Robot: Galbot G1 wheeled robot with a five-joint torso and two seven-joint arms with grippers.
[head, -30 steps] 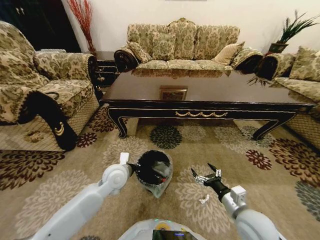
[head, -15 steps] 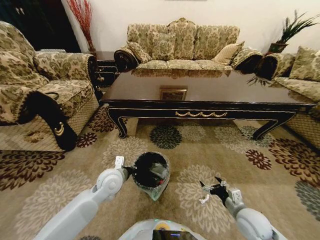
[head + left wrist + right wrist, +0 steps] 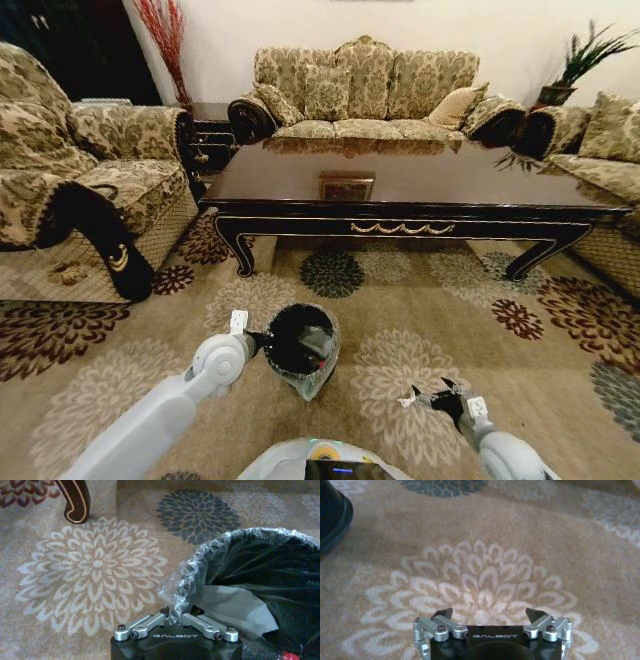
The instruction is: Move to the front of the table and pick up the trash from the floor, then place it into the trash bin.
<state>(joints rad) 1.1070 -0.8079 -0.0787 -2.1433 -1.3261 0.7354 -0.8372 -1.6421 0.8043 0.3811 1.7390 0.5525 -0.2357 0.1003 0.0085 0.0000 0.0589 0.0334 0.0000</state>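
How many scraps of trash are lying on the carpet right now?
1: a white scrap on the carpet beside the right hand. Others may be hidden behind the trash bin.

The left gripper point(image 3: 172, 624) hides the trash bin point(image 3: 260, 573) rim's liner it pinches.

Sofa point(image 3: 365, 90) top centre. Armchair point(image 3: 70, 170) at left. Second sofa point(image 3: 600, 150) at right edge. Plant point(image 3: 585, 60) upper right; red twigs point(image 3: 168, 40) upper left.
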